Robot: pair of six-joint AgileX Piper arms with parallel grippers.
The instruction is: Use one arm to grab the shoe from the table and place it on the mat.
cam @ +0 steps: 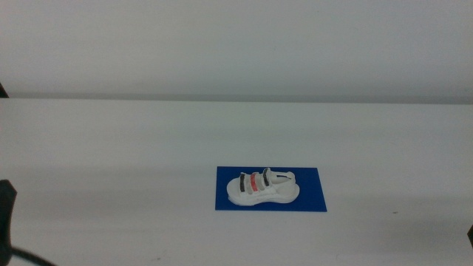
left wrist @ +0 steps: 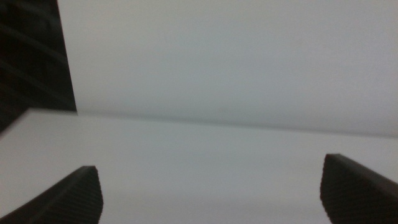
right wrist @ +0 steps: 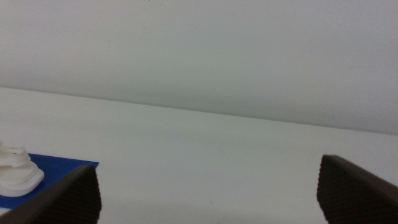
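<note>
The white shoe (cam: pixel 262 187), with two black straps and one red, lies on its sole on the deep blue mat (cam: pixel 310 199) on the white table (cam: pixel 111 148), right of the middle. Neither gripper is near it. My left gripper (left wrist: pixel 210 186) is open and empty over bare table. A dark part of the left arm (cam: pixel 6 214) shows at the bottom left edge of the middle view. My right gripper (right wrist: pixel 208 180) is open and empty. Its wrist view shows one end of the shoe (right wrist: pixel 15 174) on a corner of the mat (right wrist: pixel 62 167), well off to one side.
A plain pale wall (cam: pixel 236 44) stands behind the table's far edge. A dark strip (left wrist: pixel 31 56) shows beside the table in the left wrist view.
</note>
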